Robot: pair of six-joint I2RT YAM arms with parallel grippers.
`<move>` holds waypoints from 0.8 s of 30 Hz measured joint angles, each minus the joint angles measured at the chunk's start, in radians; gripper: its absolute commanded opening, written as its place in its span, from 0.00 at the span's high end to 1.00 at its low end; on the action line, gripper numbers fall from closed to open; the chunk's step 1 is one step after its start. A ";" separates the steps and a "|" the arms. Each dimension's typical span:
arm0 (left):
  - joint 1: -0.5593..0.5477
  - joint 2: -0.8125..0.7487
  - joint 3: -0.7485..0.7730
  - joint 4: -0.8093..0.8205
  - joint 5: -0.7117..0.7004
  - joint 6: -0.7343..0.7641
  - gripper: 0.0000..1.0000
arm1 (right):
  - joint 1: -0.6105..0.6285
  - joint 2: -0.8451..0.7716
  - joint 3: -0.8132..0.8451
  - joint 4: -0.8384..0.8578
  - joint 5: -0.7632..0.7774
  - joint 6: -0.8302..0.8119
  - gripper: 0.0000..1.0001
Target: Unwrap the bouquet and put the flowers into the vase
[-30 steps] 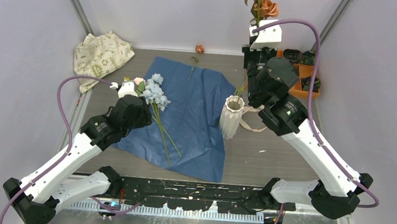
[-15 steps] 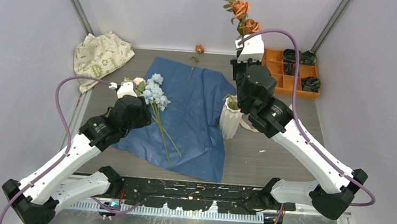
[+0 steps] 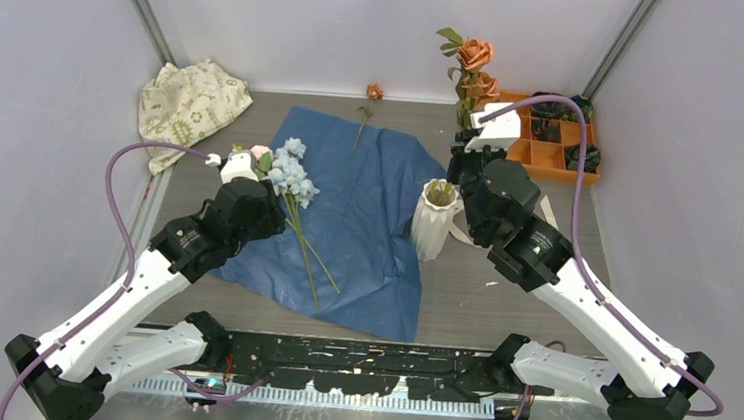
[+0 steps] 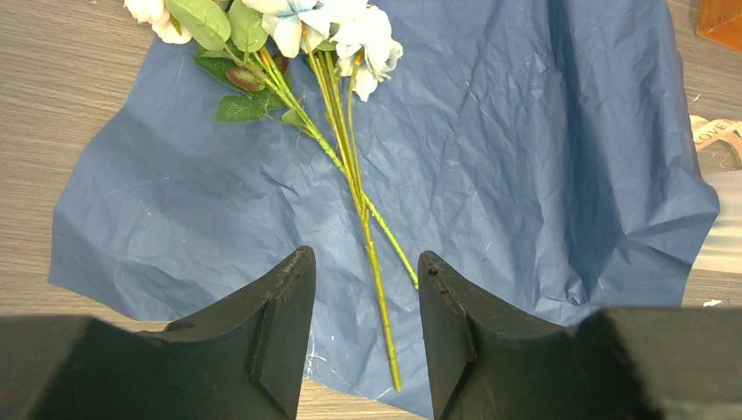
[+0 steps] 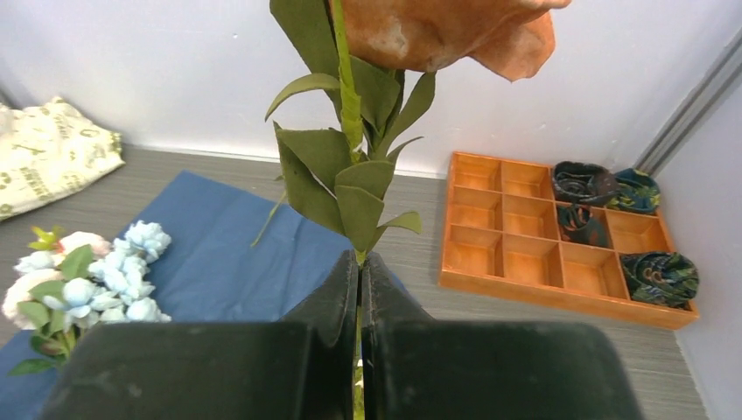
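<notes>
Step in hand: loading stems into vase; unwrapping looks done. Paper (image 3: 376,240) lies spread flat, ribbon (image 3: 468,240) loose just beside vase (image 3: 432,225).

Right gripper (image 5: 360,271): jaws pinched together on stem of orange roses (image 3: 475,58), just below the leaves, stem held upright above vase. Green shows at vase mouth in top view; cannot tell how deep it sits.

Left gripper (image 4: 366,324): jaws apart, empty, hanging over paper. Blue and pink-white flowers (image 3: 288,175) lie on paper beneath it, stems running toward near edge. One small orange bloom (image 3: 373,92) lies apart at far edge.

Next move, as I judge it: lower right arm straight down until stem rests in vase, then release. Keep stem vertical, since a sideways pull could tip vase. Lying bunch follows, taken by the stems.
</notes>
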 measured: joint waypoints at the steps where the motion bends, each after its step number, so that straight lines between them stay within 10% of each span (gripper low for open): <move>1: 0.000 0.002 0.000 0.002 0.001 0.000 0.52 | 0.000 -0.010 0.000 -0.005 -0.011 0.017 0.99; 19: 0.000 0.002 -0.002 0.008 0.002 0.000 0.52 | 0.000 -0.049 -0.201 -0.050 -0.193 0.181 0.99; 24: 0.000 0.003 -0.002 0.016 0.005 0.005 0.49 | 0.000 -0.053 -0.225 -0.063 -0.196 0.204 0.76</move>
